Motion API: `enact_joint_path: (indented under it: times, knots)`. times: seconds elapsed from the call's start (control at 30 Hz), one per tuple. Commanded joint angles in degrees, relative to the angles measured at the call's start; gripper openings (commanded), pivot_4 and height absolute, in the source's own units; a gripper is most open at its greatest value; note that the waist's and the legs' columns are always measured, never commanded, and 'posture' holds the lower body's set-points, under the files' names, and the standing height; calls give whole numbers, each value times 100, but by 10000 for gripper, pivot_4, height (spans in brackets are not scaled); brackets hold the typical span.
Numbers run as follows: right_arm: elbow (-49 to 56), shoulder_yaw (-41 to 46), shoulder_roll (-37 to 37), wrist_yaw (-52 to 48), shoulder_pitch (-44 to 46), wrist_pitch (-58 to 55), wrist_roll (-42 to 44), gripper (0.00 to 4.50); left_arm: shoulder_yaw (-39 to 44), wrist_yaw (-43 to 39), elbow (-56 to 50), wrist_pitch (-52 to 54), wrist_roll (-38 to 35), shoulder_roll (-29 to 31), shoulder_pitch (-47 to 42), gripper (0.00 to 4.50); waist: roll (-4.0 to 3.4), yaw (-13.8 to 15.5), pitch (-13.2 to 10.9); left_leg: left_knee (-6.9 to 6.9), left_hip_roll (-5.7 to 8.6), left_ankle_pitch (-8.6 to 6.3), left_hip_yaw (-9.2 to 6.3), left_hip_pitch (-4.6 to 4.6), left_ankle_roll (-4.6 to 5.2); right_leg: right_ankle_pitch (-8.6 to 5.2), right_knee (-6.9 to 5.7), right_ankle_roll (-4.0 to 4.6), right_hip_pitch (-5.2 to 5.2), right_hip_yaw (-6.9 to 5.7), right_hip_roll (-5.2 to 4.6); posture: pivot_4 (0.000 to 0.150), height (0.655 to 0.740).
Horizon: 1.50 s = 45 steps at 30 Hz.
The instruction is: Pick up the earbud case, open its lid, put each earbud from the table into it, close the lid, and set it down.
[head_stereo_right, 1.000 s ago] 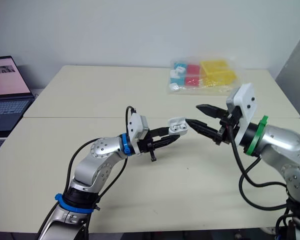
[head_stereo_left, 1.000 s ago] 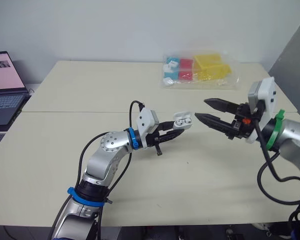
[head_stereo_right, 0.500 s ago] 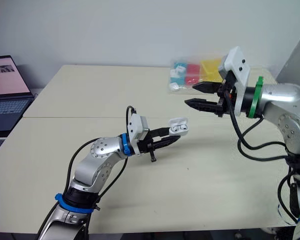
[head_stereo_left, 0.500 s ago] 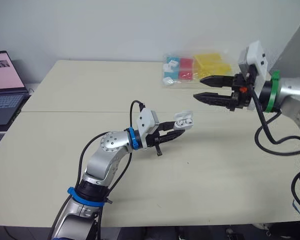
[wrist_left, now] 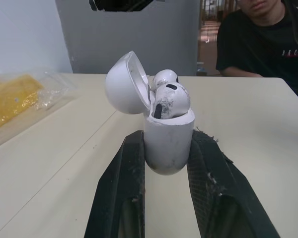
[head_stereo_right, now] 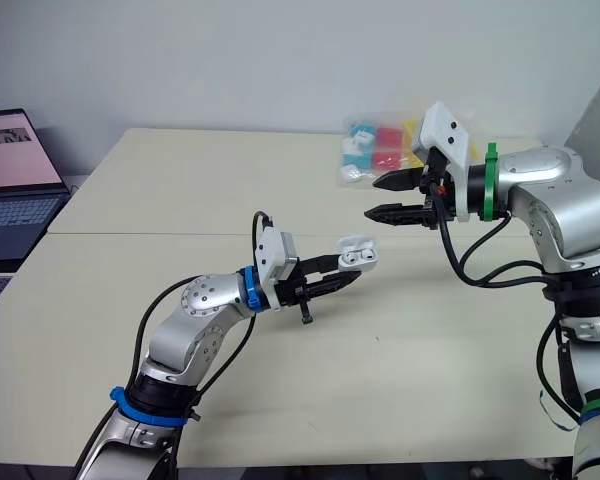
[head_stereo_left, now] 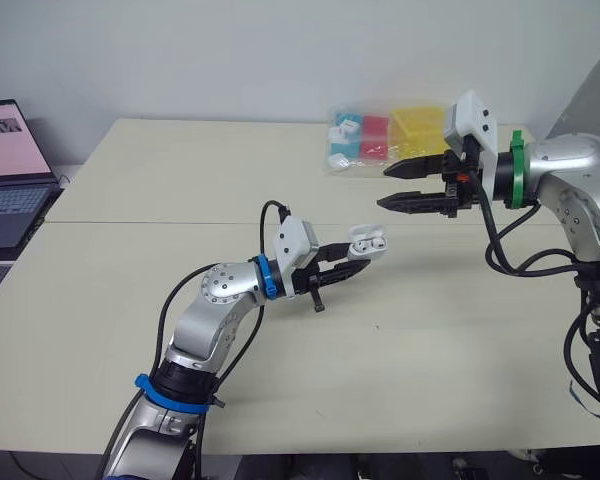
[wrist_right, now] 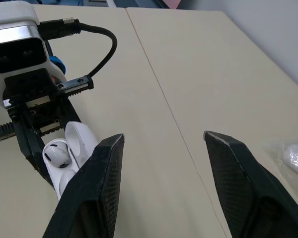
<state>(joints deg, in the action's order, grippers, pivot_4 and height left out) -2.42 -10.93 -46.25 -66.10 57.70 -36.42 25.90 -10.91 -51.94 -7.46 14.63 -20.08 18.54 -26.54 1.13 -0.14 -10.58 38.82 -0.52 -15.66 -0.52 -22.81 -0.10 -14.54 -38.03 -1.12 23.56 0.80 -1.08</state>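
the left gripper (head_stereo_left: pixel 354 260) holds the earbud case (wrist_left: pixel 168 144) above the middle of the table (head_stereo_left: pixel 160 180), its two black fingers (wrist_left: pixel 123 188) closed on either side of the white case's rounded lower body. the case stands upright between them. its lid (wrist_left: pixel 125 84) is swung open and tipped back on its hinge to one side. two white earbuds (wrist_left: pixel 169 96) sit in the case, and their rounded tops with dark spots rise above its rim.

the right gripper (head_stereo_left: pixel 383 188) is raised over the table on the robot's right, higher than the case and clear of it. it points towards the left arm. its two fingers (wrist_right: pixel 92 188) are spread apart with nothing between them. in the right wrist view the open case and the left gripper's white camera block (wrist_right: pixel 15 34) lie beyond those fingers, with a black cable (wrist_right: pixel 99 37) looping off the block.

at the far edge of the table, behind the right gripper, lies a clear plastic bag (head_stereo_left: pixel 395 140) with yellow, red, blue and white pieces inside. an open laptop (head_stereo_left: pixel 8 170) stands beside the table on the robot's left, its screen lit. in the left wrist view a person in a black t-shirt (wrist_left: pixel 260 47) sits at the far side of the table.
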Motion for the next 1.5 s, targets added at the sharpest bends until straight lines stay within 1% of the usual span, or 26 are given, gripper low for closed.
enact_joint_path:
  times: [0.03, 0.07, 0.1, 0.2, 0.27, 0.3, 0.6, 0.77, 1.5]
  knots:
    - [-297, 45, 85, -181, 308, 284, -236, 26583, 1, -34, -148, -92, -35, -22, -84, 8007, 0, -1, 0, 0, 0, 0, 0, 1, 0, 0, -1, 0, 0, -1, 0, 1500, 7400]
    - [-400, 32, 122, -211, 356, 358, -311, 22745, -1, -38, -147, -93, -34, -20, -86, 8007, 0, -2, 0, 0, 0, 0, 0, 1, 0, 0, -2, 0, 0, 0, 0, 1500, 7400]
    - [-515, 18, 157, -284, 417, 392, -366, 20474, -2, -42, -148, -92, -35, -18, -84, 8007, 0, -4, 0, 0, 0, 0, 0, 2, 0, 0, -2, 0, 0, 0, 0, 1500, 7400]
    - [-749, -143, 243, -508, 571, 518, -593, 10000, -19, -47, -175, -80, -39, -22, -63, 8007, 0, -4, 0, 1, 0, 0, 0, 1, 0, 1, -3, 1, 0, 0, 0, 1500, 7400]
    - [-834, -251, 288, -655, 634, 582, -727, 2108, -34, -49, -187, -78, -37, -27, -59, 8007, 0, -3, 0, 0, 0, 0, 2, 0, 0, 1, -2, 1, 2, 0, 0, 1500, 7400]
    - [-868, -302, 315, -739, 661, 587, -777, 0, -39, -49, -190, -76, -37, -32, -60, 8007, 0, -2, 0, 0, -1, 0, 1, 0, 0, 1, -2, 1, 2, 0, 0, 1500, 7400]
    - [-1029, -735, 470, -1537, 853, 564, -1108, 0, -51, -72, -239, -28, -61, -22, -58, 8007, -1, -2, 0, 0, 0, 0, -2, -1, 0, 1, -4, 2, 4, -2, -1, 1500, 7400]
    - [-954, -898, 488, -1968, 891, 450, -1158, 0, -44, -76, -224, -15, -65, -33, -73, 8007, -1, -2, 0, 0, 0, 0, -2, 0, 0, 2, -5, 3, 4, -2, -2, 1500, 7400]
    - [-439, -817, 371, -2192, 745, 68, -1002, 0, -19, -84, -229, -9, -51, -42, -59, 8007, -1, -1, 0, 1, 0, 0, -6, -1, 0, 4, -6, 6, 4, -6, -4, 1500, 7400]
